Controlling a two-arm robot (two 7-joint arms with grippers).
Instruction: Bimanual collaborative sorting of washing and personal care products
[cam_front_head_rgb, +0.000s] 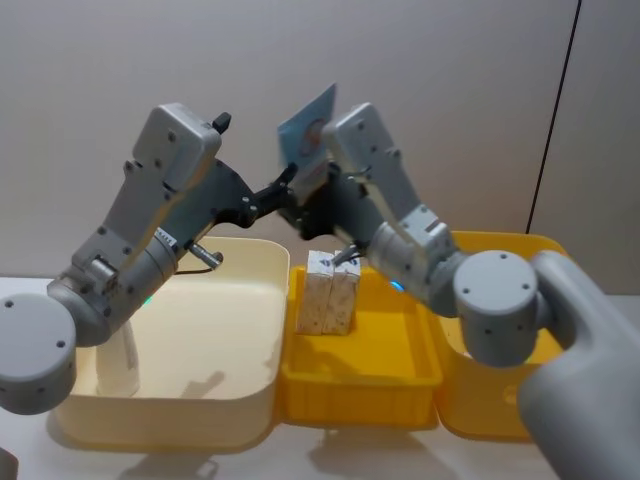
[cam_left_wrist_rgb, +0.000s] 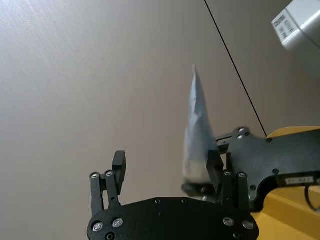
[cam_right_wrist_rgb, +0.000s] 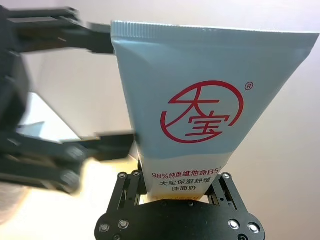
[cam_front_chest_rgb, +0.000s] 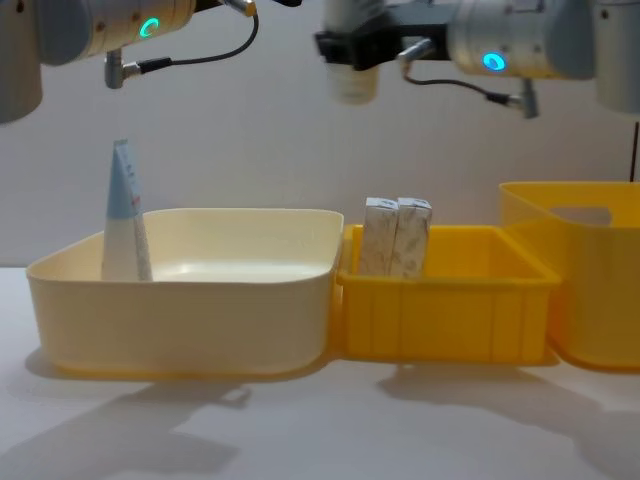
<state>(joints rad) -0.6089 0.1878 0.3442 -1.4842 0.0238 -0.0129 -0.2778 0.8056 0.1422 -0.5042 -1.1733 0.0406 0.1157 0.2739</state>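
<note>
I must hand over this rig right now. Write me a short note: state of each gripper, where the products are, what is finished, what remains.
Right gripper: shut on the raised squeeze tube, high above the bins.
Left gripper: open, jaws empty, that tube outside them.
Done: second tube stands in the cream bin; two marbled cartons stand in the small yellow bin.
Left: probably place the tube in the tall yellow bin with the right gripper.
</note>
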